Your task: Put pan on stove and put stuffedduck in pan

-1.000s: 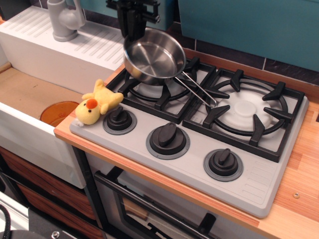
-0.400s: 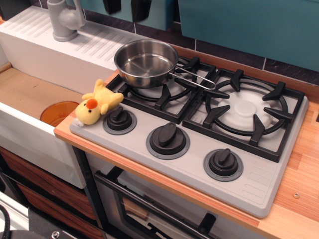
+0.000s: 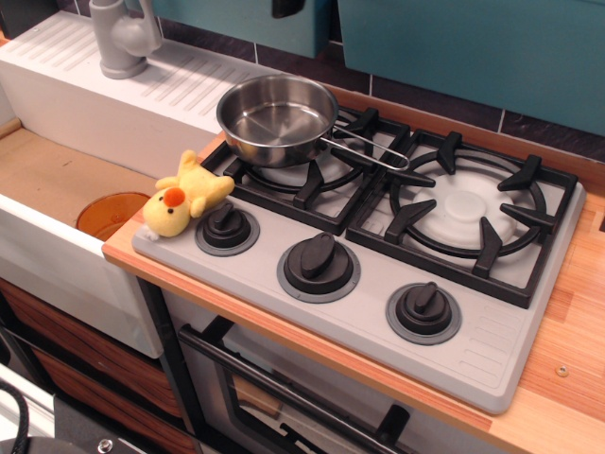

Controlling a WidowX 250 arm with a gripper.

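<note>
Fingers (image 3: 288,8) show only as a small dark tip at the very top edge of the view, above and well apart from everything on the stove; so little of them is in sight that I cannot tell whether they are spread or closed, and they touch nothing. No more of the arm can be seen.

Below them, the pan (image 3: 276,117) sits upright on the black grate of the left burner, toward its back left corner. It holds nothing, and its shiny inside reflects the surroundings. Its thin wire handle (image 3: 369,151) points right and slightly forward, reaching over the gap toward the right burner.

Further out, the duck (image 3: 182,198) lies on the front left corner of the stove (image 3: 492,350), just beside the leftmost of three black knobs (image 3: 227,227), its beak facing forward. It is outside the pan and well apart from it.

Around the stove runs the wooden tabletop (image 3: 577,331). To the left are a white sink (image 3: 57,248) with an orange disc (image 3: 109,212) in it and a grey tap (image 3: 121,38) behind. No readable writing shows anywhere.
</note>
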